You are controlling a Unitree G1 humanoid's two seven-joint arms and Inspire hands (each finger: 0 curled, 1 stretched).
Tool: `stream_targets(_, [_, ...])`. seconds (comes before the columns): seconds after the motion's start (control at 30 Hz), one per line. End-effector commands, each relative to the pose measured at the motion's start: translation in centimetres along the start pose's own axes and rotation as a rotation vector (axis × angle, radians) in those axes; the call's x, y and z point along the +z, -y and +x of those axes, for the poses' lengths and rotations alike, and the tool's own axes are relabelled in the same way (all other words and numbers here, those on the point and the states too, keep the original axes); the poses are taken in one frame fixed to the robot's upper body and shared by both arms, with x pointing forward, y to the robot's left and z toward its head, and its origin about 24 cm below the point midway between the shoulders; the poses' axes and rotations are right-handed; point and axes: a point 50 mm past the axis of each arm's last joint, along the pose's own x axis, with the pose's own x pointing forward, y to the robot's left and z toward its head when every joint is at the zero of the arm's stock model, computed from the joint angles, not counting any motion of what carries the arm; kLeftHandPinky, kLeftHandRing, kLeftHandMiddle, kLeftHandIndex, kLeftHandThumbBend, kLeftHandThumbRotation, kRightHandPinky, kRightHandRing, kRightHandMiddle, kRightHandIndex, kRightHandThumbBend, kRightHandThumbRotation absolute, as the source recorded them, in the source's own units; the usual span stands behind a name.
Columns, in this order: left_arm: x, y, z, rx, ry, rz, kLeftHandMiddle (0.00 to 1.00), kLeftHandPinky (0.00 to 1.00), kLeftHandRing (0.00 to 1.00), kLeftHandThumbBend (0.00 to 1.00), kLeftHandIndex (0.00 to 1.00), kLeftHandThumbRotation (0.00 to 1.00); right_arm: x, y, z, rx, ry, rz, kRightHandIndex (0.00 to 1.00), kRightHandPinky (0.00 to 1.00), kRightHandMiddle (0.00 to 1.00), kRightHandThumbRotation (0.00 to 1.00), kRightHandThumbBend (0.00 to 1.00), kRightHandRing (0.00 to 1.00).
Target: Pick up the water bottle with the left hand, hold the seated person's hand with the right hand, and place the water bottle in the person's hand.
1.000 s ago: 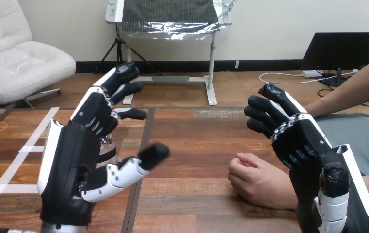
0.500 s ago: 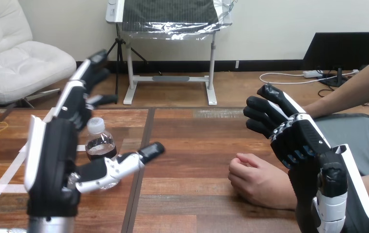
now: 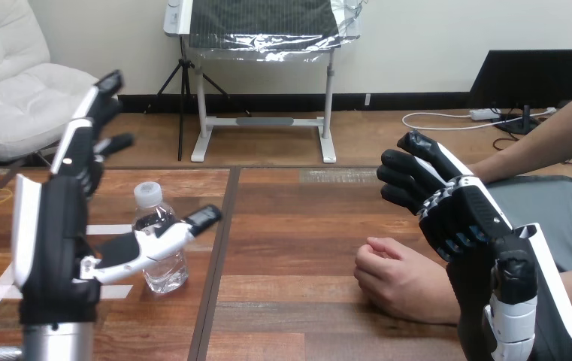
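Standing upright on the wooden table (image 3: 298, 226), the water bottle (image 3: 167, 272) occupies the 9 o'clock part of the head view, white cap (image 3: 147, 194) on top and long axis vertical.

Left hand (image 3: 49, 241): spread. Fingers straight and pointing toward 12 o'clock, thumb (image 3: 158, 241) stretched out toward 3 o'clock. The bottle lies at about 3 o'clock from the palm, just beside it. The thumb crosses in front of the bottle's body on the near side, while the fingers rise at the bottle's 10 o'clock. Whether the thumb touches the plastic cannot be told. Nothing is gripped.

Right hand (image 3: 459, 214): raised at the 3 o'clock side of the view, fingers loosely bent and apart, holding nothing. The person's hand (image 3: 399, 282) rests on the table as a loose fist at about 7 o'clock from it; the two are near but apart.

Assessment: the pick-up is not yet done. The left hand is far nearer the bottle than the right. Because the bottle is upright and sits in the open span between thumb and fingers, the grasp appears to turn on the fingers wrapping round its far side from 9 o'clock against the thumb. The bottle looks light, so a push from one side only could tip it. The person's hand lies well apart from the bottle, toward its 3 o'clock.
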Motion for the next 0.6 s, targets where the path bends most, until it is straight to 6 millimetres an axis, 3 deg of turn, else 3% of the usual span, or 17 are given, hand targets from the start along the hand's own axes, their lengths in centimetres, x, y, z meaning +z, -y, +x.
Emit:
stream_targets(0.0, [0.1, -0.6, 1.6, 0.025, 0.048, 0.016, 0.95, 0.86, 0.94, 1.00, 0.91, 0.01, 0.7, 0.3, 1.1, 0.015, 0.064, -0.015, 0.88, 0.84, 0.86, 1.00, 0.74, 0.85])
stream_targets(0.57, [-0.9, -1.8, 2.7, 0.084, 0.004, 0.080, 0.95, 0.93, 0.94, 1.00, 0.92, 0.06, 0.7, 0.4, 1.1, 0.017, 0.060, -0.023, 0.88, 0.84, 0.86, 1.00, 0.75, 0.86])
